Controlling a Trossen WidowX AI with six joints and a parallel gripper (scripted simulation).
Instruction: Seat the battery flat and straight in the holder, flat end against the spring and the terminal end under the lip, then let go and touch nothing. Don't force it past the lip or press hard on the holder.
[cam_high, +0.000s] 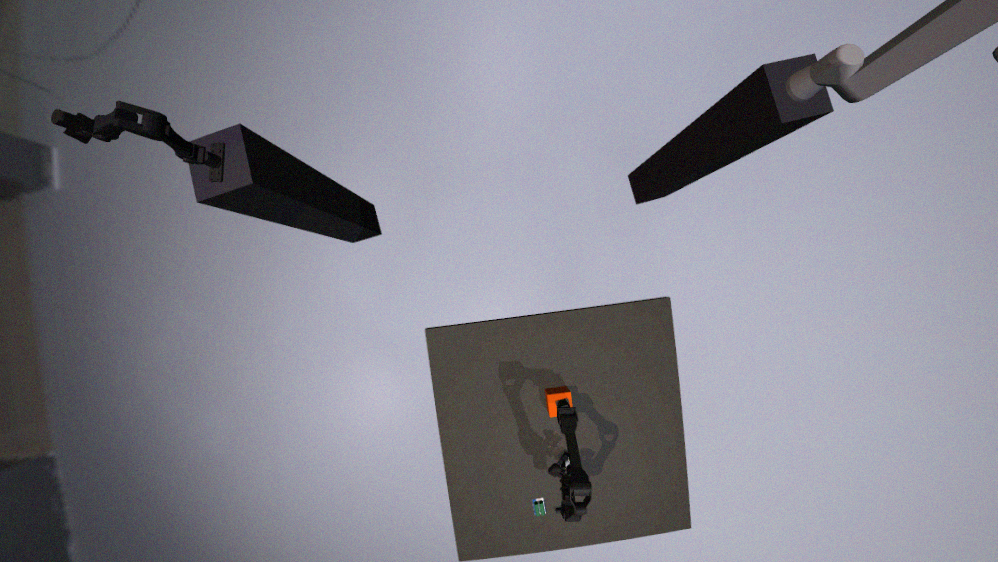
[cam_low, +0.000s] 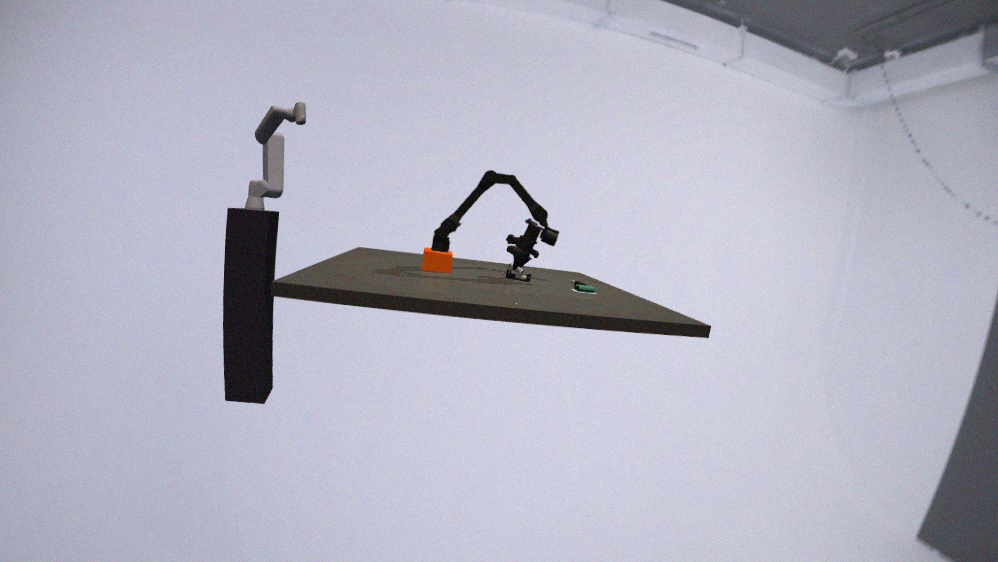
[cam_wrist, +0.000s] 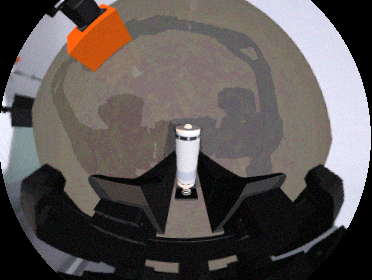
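Observation:
The gripper (cam_low: 518, 268) (cam_wrist: 188, 172) is shut on the white battery (cam_wrist: 187, 155), low over the table at the holder. The battery's terminal end points toward the top of the wrist view and its flat end is toward the bottom. The black holder (cam_low: 518, 278) shows under the fingertips in the exterior view. In the wrist view its spring (cam_wrist: 186, 191) shows just below the flat end. The fingers and battery hide most of the holder, including the lip. Whether the battery lies level, or its end touches the spring, I cannot tell.
A green item (cam_high: 539, 506) (cam_low: 585, 287) lies on the table (cam_high: 481, 418) (cam_low: 419, 296) beyond the holder. A dark stick-like tool (cam_high: 560, 509) lies partly under my arm. The orange base block (cam_high: 556, 402) (cam_low: 437, 260) (cam_wrist: 100, 42) carries my arm. Other arms stand on dark pillars (cam_high: 300, 188) (cam_high: 726, 132).

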